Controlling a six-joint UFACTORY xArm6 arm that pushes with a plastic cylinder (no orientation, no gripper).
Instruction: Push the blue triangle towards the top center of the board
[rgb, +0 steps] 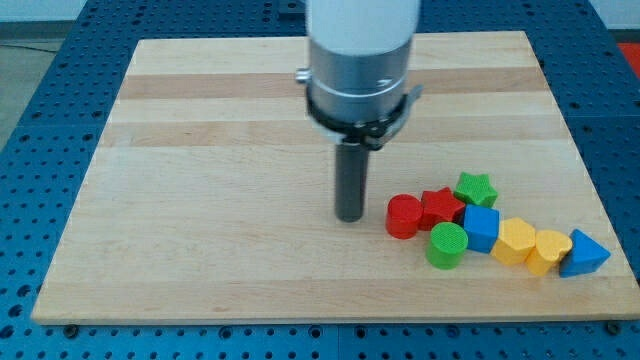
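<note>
The blue triangle (584, 254) lies at the view's lower right, near the board's right edge, touching a yellow heart-shaped block (549, 249). My tip (350, 215) rests on the board well to the left of the triangle, just left of a red cylinder (404, 216). The whole cluster of blocks lies between my tip and the triangle.
Beside the red cylinder sit a red star (439, 206), a green star (476, 188), a green cylinder (447, 245), a blue cube (481, 228) and a yellow hexagon (516, 240). The wooden board (200, 150) lies on a blue perforated table.
</note>
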